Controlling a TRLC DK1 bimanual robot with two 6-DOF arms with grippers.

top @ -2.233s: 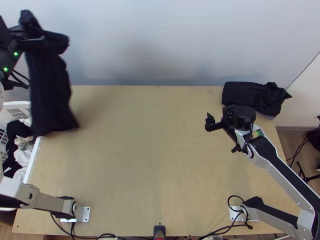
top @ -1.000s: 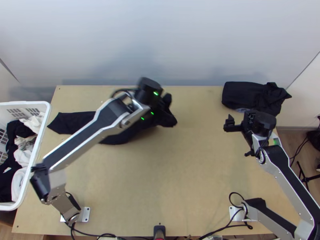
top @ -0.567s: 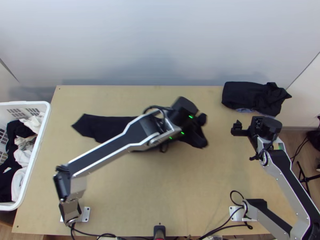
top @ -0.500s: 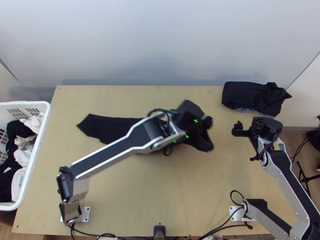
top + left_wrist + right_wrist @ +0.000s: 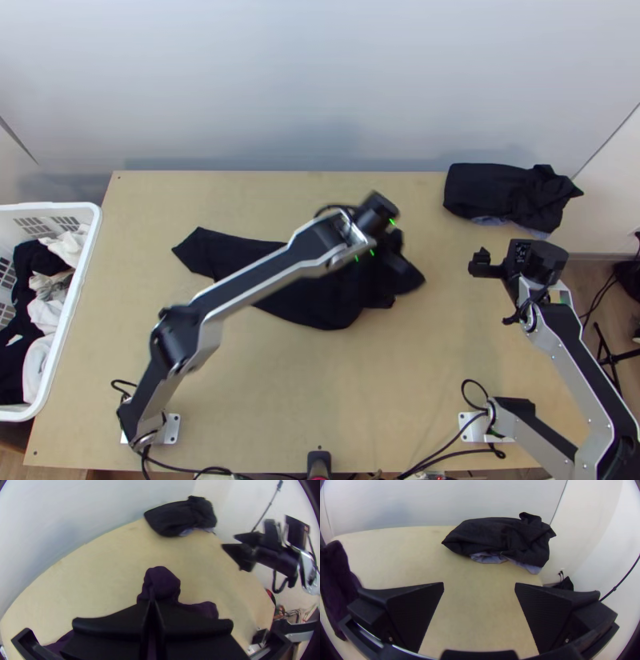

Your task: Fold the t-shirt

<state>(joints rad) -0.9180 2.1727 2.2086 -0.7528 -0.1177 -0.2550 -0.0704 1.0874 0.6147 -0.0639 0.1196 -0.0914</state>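
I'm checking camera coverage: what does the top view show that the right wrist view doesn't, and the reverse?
Top view alone: the white laundry basket with clothes inside, and the mounting plates of the left arm and right arm.

Right wrist view alone: the flat inner faces of the right end effector's fingers, held apart.

Both: the wooden table, part or more of the bunched dark t-shirt, and the dark garment at the far right corner with light blue fabric peeking out beneath.
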